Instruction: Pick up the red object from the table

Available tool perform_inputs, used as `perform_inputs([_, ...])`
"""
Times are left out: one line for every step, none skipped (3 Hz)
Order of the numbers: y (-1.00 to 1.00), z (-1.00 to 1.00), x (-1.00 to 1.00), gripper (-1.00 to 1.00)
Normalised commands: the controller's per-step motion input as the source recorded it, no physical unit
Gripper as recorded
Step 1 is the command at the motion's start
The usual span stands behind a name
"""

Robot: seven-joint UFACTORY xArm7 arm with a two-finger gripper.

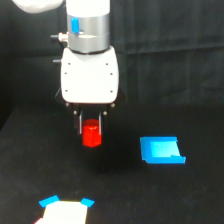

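Red block between the fingers, arm pointing straight down.

In the exterior view I see my arm vertical, the gripper clenched on the one red block, which seems a little above the table. One blue tray lies apart toward the view's right; one white piece with blue corners sits at the bottom edge.

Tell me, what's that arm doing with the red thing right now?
Gripper shut on red block. Block looks lifted off the black table. Blue tray off to the exterior view's right, nothing in the way.
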Motion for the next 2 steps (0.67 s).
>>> perform_inputs([-0.17,1.00,0.29,-1.00])
perform_inputs([-0.02,0.11,0.45,-1.00])
